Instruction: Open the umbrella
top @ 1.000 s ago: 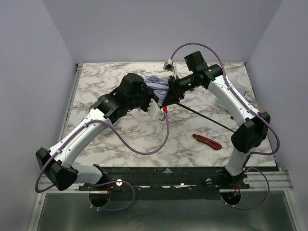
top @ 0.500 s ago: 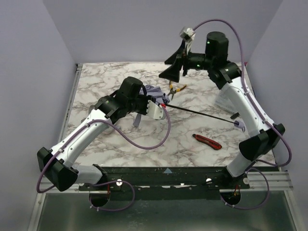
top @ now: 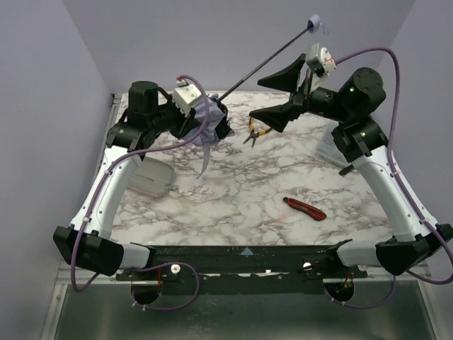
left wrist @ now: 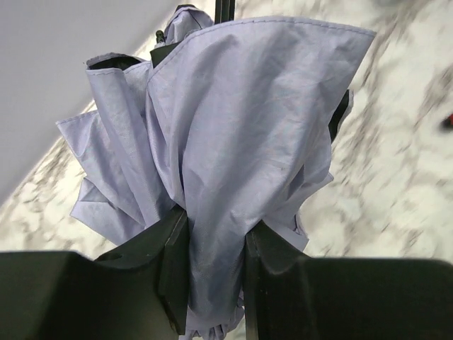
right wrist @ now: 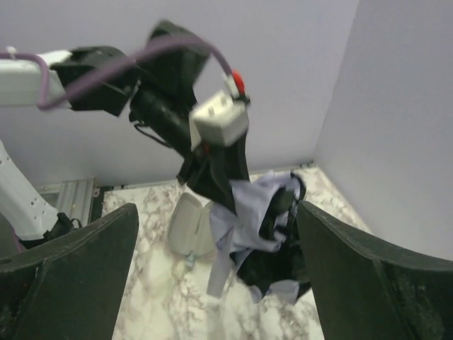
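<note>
The umbrella (top: pixel 214 119) hangs above the back of the table as a crumpled bundle of lavender fabric with black lining. Its thin black shaft (top: pixel 265 59) slants up to the right and ends in the small lavender handle (top: pixel 315 27), high against the back wall. My left gripper (top: pixel 207 119) is shut on the fabric; in the left wrist view the umbrella (left wrist: pixel 233 127) bulges out above the black fingers (left wrist: pixel 173 273) that pinch it. My right gripper (top: pixel 262 103) stands wide open just right of the bundle and touches nothing. In the right wrist view the umbrella (right wrist: pixel 263 212) hangs between and beyond its spread fingers (right wrist: pixel 78 269).
A pale grey oblong case (top: pixel 153 177) lies on the marble table (top: pixel 233 198) under the left arm, also in the right wrist view as the case (right wrist: pixel 187 223). Yellow-handled pliers (top: pixel 255 132) lie below the right gripper. A red-and-black utility knife (top: pixel 305 208) lies at the front right. Lavender walls stand on three sides.
The right gripper let go of the bundle, opened wide and rose toward the back right. The left arm swung the umbrella up and back-left, lifting the shaft and handle off the table.
</note>
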